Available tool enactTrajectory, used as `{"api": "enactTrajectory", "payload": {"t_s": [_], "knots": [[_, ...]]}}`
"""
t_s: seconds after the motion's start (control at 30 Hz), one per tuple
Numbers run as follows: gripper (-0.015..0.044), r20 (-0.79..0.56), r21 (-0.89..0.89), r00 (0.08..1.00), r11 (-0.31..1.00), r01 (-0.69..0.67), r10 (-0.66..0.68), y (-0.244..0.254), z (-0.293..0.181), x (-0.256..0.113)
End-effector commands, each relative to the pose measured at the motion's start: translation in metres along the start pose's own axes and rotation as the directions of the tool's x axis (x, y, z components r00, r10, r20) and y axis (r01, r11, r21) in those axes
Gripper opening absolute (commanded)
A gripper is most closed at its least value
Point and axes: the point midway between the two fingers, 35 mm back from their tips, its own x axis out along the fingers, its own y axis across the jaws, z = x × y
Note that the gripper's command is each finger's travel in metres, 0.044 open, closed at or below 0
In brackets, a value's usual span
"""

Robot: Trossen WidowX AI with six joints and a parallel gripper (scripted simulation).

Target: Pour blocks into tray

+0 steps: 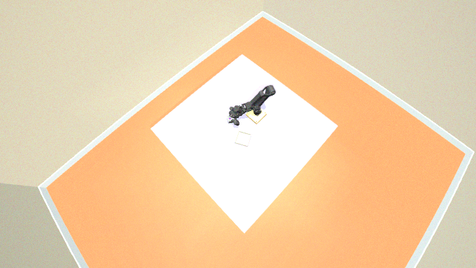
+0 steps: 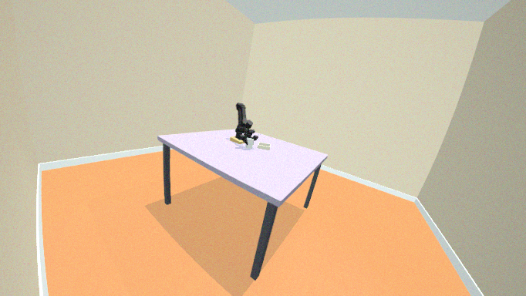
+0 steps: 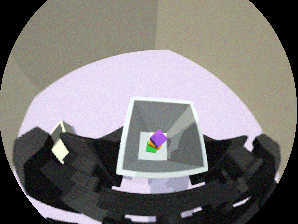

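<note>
Cup gripped, blocks inside

Pale grey square-mouthed cup [image 2: 250, 143] [image 3: 187, 170], upright at table, between fingers of black parallel-jaw gripper [image 1: 232, 120] [image 2: 251, 140] [image 3: 161, 150], grasping it. Purple [image 3: 159, 138], orange [image 3: 157, 146], green cubes [image 3: 151, 148] at bottom. Top view: shallow cream square tray [image 1: 236, 138] [image 2: 264, 148] [image 3: 60, 150] near, at gripper's five o'clock. White-looking table [image 1: 241, 181] [image 2: 247, 166] [image 3: 90, 95] beneath.

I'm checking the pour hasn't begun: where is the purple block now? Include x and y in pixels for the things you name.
In the wrist view, the purple block [image 3: 159, 138] lies inside the cup [image 3: 186, 173] [image 2: 250, 143], atop the orange and green blocks.
</note>
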Motion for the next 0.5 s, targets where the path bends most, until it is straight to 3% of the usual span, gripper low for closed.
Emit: {"api": "enactTrajectory", "payload": {"t_s": [0.0, 0.47], "knots": [[0.0000, 0.006, -0.006, 1.000, 1.000, -0.004, 0.004, 0.000, 0.009, -0.005], [0.0000, 0.007, -0.006, 1.000, 1.000, -0.004, 0.004, 0.001, 0.031, -0.020]]}}
